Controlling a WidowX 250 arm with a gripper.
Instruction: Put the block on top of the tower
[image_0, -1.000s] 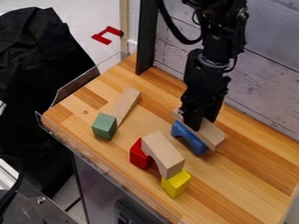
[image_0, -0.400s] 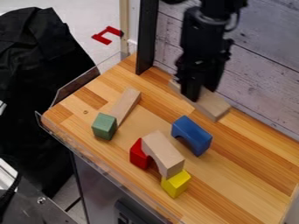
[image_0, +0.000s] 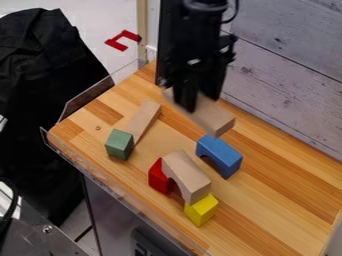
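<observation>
Wooden block, long and pale, is pinched between the two fingers of the black gripper, lifted over the back part of the bench; its far end is partly hidden behind the fingers, its near end free and pointing toward the blue arch, seen just beyond that piece; the arm hangs down from the top edge of the view. Nearer the front edge stands the small tower, where a pale wooden arch bridges a red block at one end and a yellow block at the other, its top uncovered; the blue arch stands apart from it, near its back side. To the left, a green block sits at the near end of a narrow wooden plank; whether the plank leans on it cannot be told. Behind the bench rises a whitish plank wall, beside a dark post; black cloth hangs at left, and a red marking shows on the floor.
</observation>
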